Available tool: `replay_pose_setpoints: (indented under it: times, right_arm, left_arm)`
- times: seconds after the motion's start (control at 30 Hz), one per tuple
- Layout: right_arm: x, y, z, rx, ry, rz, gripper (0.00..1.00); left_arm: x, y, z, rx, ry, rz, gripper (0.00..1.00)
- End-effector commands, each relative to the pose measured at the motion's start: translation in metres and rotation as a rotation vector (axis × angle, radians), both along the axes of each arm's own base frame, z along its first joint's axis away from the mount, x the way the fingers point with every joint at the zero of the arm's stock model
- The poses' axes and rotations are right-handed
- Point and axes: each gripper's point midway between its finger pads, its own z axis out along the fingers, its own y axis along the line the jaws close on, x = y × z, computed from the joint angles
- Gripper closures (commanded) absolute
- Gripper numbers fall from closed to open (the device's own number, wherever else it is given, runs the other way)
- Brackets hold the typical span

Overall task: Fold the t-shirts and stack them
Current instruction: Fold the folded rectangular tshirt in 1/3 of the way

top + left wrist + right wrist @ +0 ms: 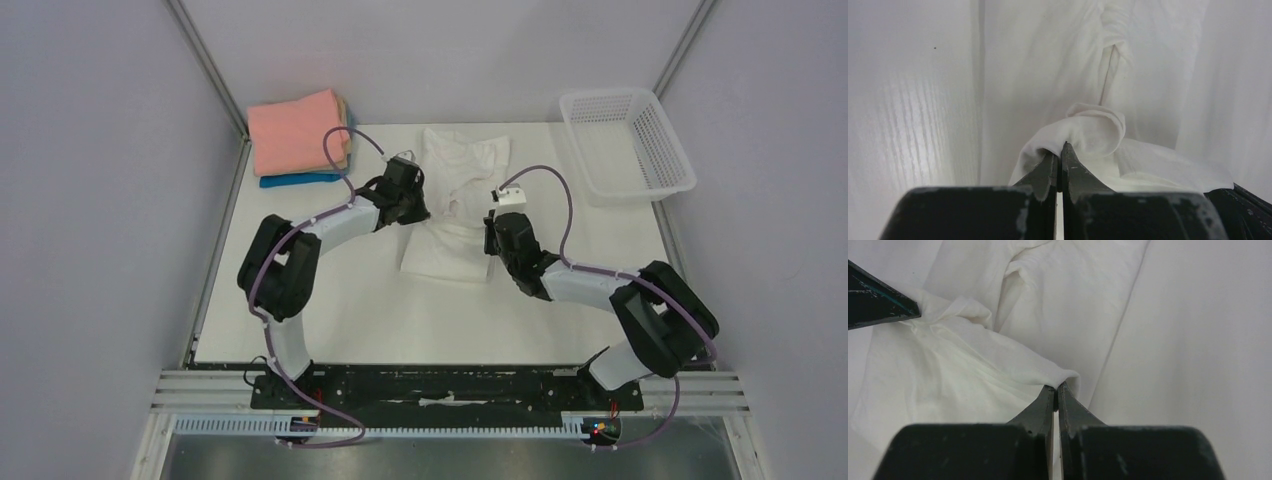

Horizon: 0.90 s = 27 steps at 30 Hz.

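Note:
A plain white t-shirt (455,200) lies crumpled in the middle of the table, partly folded over itself. My left gripper (425,212) pinches a bunched fold of it at its left edge; the left wrist view shows the gripper (1060,150) shut on white cloth (1093,130). My right gripper (490,235) holds the shirt's right edge; in the right wrist view the gripper (1056,389) is shut on a corner of the cloth (998,365). A stack of folded t-shirts (297,135), salmon-pink on top, tan and blue beneath, sits at the back left.
A white plastic lattice basket (628,140) stands at the back right corner of the table (400,320). Grey walls enclose the table on the left, back and right. The left gripper's black fingertip (878,300) shows at the left of the right wrist view.

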Motion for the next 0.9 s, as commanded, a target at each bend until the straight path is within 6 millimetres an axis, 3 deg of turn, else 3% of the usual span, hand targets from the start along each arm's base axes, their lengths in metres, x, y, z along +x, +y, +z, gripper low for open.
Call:
replay_pose_setpoints:
  times: [0.0, 0.1, 0.13, 0.23, 0.3, 0.37, 0.53, 0.73, 0.87]
  right_arm:
    - [0.030, 0.009, 0.017, 0.067, -0.059, 0.002, 0.97]
    - [0.046, 0.007, 0.005, 0.064, -0.027, -0.007, 0.95]
    - [0.049, 0.004, 0.002, 0.061, -0.014, -0.021, 0.95]
    - [0.060, -0.003, -0.001, 0.080, -0.015, -0.049, 0.81]
    - [0.067, -0.006, 0.002, 0.072, -0.019, -0.054, 0.62]
    - [0.070, -0.010, 0.003, 0.041, -0.004, -0.075, 0.47]
    - [0.054, -0.004, 0.007, 0.060, 0.007, 0.002, 0.02]
    - [0.004, -0.002, 0.011, 0.168, 0.035, 0.106, 0.02]
    - [-0.035, 0.022, 0.035, 0.328, -0.010, 0.298, 0.02]
  left_arm:
    - [0.025, -0.013, -0.004, -0.023, -0.027, -0.063, 0.98]
    - [0.036, -0.014, -0.011, -0.035, -0.006, -0.064, 0.95]
    - [0.038, -0.015, -0.012, -0.040, -0.004, -0.068, 0.89]
    - [0.044, -0.020, -0.007, -0.056, -0.007, -0.093, 0.59]
    - [0.048, -0.019, 0.001, -0.053, -0.018, -0.095, 0.47]
    - [0.053, -0.016, 0.012, -0.042, -0.050, -0.076, 0.23]
    - [0.042, -0.001, 0.027, -0.018, -0.073, -0.045, 0.19]
    - [-0.012, 0.018, 0.017, -0.052, -0.015, -0.047, 0.18]
    - [-0.051, 0.035, 0.006, -0.081, 0.012, -0.025, 0.17]
